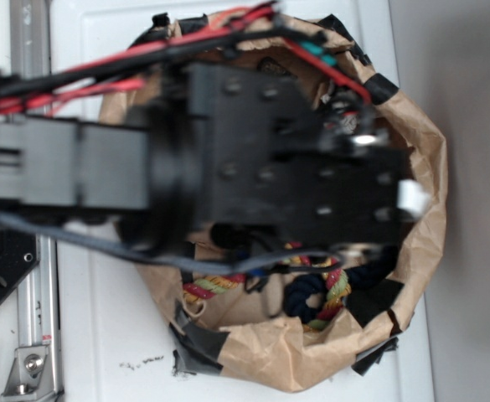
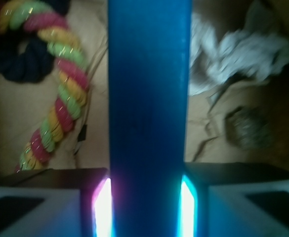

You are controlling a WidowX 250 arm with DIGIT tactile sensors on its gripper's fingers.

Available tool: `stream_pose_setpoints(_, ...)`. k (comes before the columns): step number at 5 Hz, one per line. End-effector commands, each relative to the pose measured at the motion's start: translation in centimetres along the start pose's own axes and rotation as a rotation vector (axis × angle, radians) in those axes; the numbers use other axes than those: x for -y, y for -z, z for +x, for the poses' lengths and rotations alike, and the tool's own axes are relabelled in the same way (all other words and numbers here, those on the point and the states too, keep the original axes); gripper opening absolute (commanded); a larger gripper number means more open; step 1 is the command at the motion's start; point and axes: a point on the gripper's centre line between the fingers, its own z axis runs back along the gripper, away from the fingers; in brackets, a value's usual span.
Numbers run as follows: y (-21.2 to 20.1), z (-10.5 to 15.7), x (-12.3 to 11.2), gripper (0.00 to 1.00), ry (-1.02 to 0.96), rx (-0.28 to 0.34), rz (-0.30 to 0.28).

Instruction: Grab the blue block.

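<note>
The blue block [image 2: 149, 98] fills the middle of the wrist view as a long bright-blue slab running from the top edge down between my fingers. My gripper [image 2: 146, 207] is shut on the blue block, a glowing pad pressed against each long side. In the exterior view the black arm and wrist [image 1: 295, 159] cover the middle of the brown paper bin [image 1: 420, 151], and the block is hidden under them.
A braided pink, green and yellow rope [image 2: 60, 84] lies left of the block, with a dark navy rope [image 2: 16, 59] beside it. Crumpled white paper [image 2: 233, 54] and a small dark speckled cube [image 2: 248, 128] lie to the right. Taped paper walls ring the bin.
</note>
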Motion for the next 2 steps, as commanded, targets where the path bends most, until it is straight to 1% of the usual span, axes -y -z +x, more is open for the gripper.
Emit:
stream_pose_setpoints(1, -1.18, -0.16, -2.82, 0.0, -0.136, 0.026, -0.07)
stream_pose_setpoints(2, -1.18, -0.16, -2.82, 1.0, -0.136, 0.026, -0.07)
